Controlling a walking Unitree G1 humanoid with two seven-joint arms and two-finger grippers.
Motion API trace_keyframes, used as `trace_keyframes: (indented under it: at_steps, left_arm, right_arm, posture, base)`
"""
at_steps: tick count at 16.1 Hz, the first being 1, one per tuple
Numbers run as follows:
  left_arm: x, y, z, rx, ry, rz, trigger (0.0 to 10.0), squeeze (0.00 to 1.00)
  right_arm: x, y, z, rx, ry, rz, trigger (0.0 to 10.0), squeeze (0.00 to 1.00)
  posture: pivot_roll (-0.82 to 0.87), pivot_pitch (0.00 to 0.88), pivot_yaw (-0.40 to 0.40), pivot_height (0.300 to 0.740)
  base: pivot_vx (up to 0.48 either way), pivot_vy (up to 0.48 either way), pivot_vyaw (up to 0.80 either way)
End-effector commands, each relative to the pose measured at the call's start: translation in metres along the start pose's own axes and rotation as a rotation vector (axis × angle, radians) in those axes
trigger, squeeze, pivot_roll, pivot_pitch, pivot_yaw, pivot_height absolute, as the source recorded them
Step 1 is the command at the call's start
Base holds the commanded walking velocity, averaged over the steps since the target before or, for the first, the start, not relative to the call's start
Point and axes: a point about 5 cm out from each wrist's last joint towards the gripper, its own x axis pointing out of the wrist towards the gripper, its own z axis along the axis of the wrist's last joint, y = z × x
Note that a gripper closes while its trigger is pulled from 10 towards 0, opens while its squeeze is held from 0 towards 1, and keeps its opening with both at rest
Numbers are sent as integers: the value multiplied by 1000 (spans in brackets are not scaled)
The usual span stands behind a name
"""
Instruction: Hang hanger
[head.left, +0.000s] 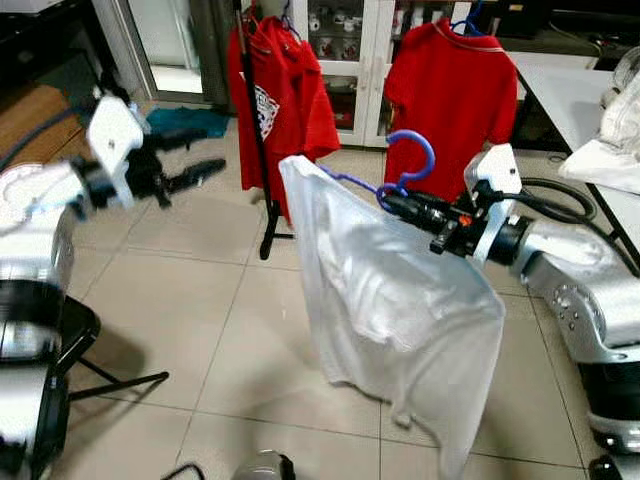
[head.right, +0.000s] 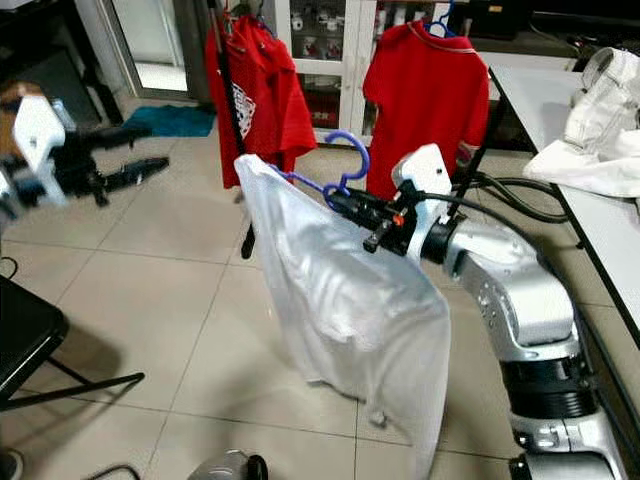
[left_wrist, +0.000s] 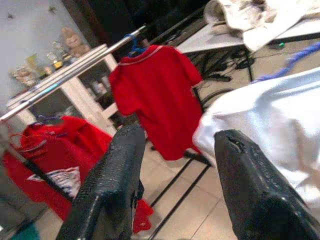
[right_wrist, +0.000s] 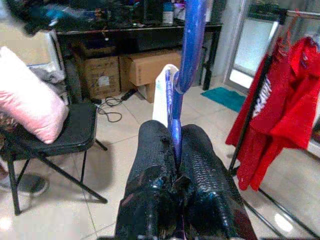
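Hanger (head.left: 418, 150): blue, smooth, glossy plastic. White shirt (head.left: 390, 300): thin cloth, slight sheen, creased. Red shirts (head.left: 455, 95): matt knit cloth. Right claw (right_wrist: 175, 150) fingers (right_wrist: 155, 150): black, textured, rubber-like pads, clamped on hanger. Left claw (left_wrist: 175, 175): same black textured finish, fingers apart. Arms (head.right: 510, 290): silver, satin metal look. Floor (head.left: 200, 300): beige tiles, smooth, semi-gloss. Rack (head.left: 255, 130): dark metal pole. Chair (right_wrist: 75, 130): black matt seat.

Beige tiled floor (head.left: 200, 300), glass-door cabinet (head.left: 350, 40) at 12 o'clock, white surface (head.left: 570, 95) at 2, black folding chair (right_wrist: 75, 132).
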Motion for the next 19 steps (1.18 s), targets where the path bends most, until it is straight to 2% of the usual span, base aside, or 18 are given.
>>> trace_keyframes:
  at_steps: [1,4,5,9,11,12,13,15,17,19]
  left_arm:
    - [-2,8,4,48,48,-16,10000,1000]
    - [1,5,4,8,55,-91,10000,1000]
    - [8,1,4,-13,67,-162,10000,0]
    - [23,-5,6,-51,54,-286,10000,0]
    - [39,-14,16,-96,14,-427,10000,0]
    - [43,-17,19,-106,2,-464,10000,0]
    - [54,-25,25,-133,-25,-559,10000,0]
    - [65,-34,30,-161,-31,-678,10000,0]
    - [79,-45,27,-90,40,-746,10000,0]
    - [85,-52,27,-100,60,-806,10000,0]
  right_arm:
    - [1,3,14,-71,-30,41,10000,0]
    - [-1,7,18,-98,-22,78,10000,0]
    - [-1,10,21,-119,-16,108,10000,0]
    - [1,14,25,-151,13,149,10000,0]
    - [4,19,26,-163,42,178,10000,0]
    - [5,21,26,-169,51,186,10000,0]
    - [9,25,25,-179,74,207,10000,0]
    - [12,29,23,-191,111,226,10000,0]
    - [16,33,23,-204,139,245,10000,0]
    - [16,37,25,-210,153,260,10000,0]
  posture:
    - [2,0,63,740]
    - [2,0,71,740]
    - [5,0,73,740]
    - [11,0,68,740]
    - [10,0,67,740]
    - [10,0,67,740]
    - [5,0,71,740]
    - [-1,0,76,740]
    - [-8,0,87,740]
    - [-10,0,90,740]
  base:
    - [0,0,0]
    - [0,0,0]
    - [0,0,0]
    - [0,0,0]
    - [0,0,0]
    - [0,0,0]
    - [0,0,0]
    - [0,0,0]
    - [0,0,0]
    - [0,0,0]
